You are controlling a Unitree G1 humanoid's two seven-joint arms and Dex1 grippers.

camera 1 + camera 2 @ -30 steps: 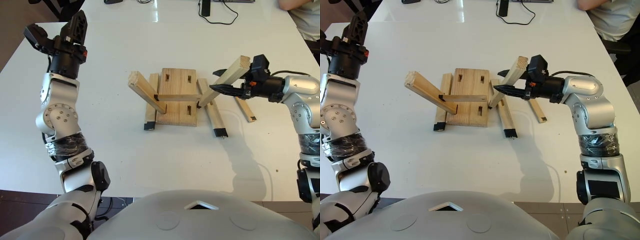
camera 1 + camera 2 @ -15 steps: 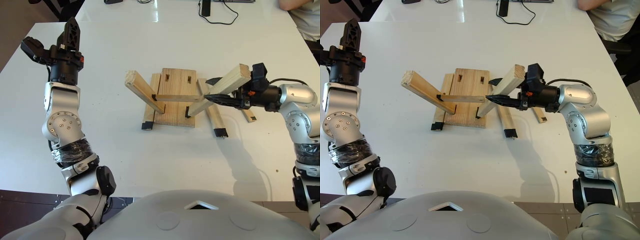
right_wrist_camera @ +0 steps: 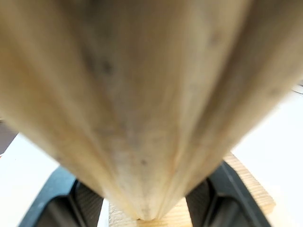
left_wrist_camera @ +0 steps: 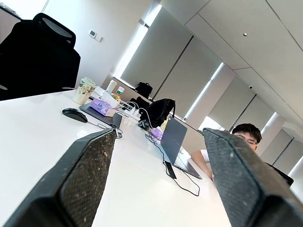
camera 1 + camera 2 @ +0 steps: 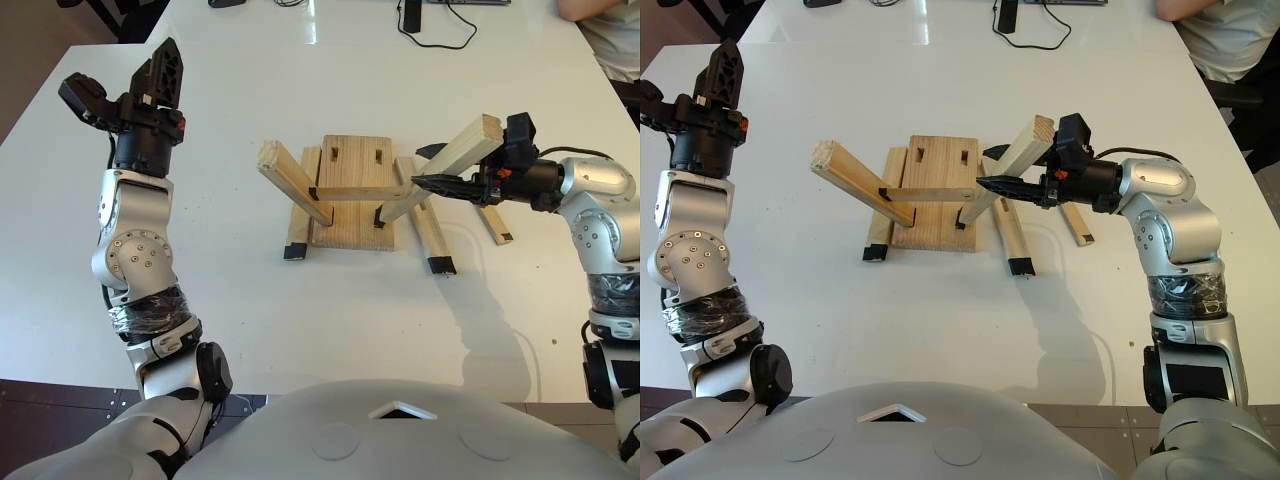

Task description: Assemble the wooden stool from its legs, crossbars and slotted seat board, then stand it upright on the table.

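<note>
stool roughly a third built

my right gripper (image 5: 428, 167) is clamped on a tilted leg (image 5: 455, 155) right of centre. a crossbar (image 5: 350, 194) fixed to a second leg (image 5: 290, 182) reaches toward it, not yet joined. its foot touches the flat seat board (image 5: 352, 160) mid-frame; whether it is slotted in, i cannot tell. my left gripper (image 5: 122, 85) hangs wide and empty, upper left. two loose legs (image 5: 434, 240) and a short crossbar (image 5: 494, 223) wait unfitted.

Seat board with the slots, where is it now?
In the head views the seat board lies flat near the middle of the white table, under the crossbar, with a loose leg lying along each side.
</note>
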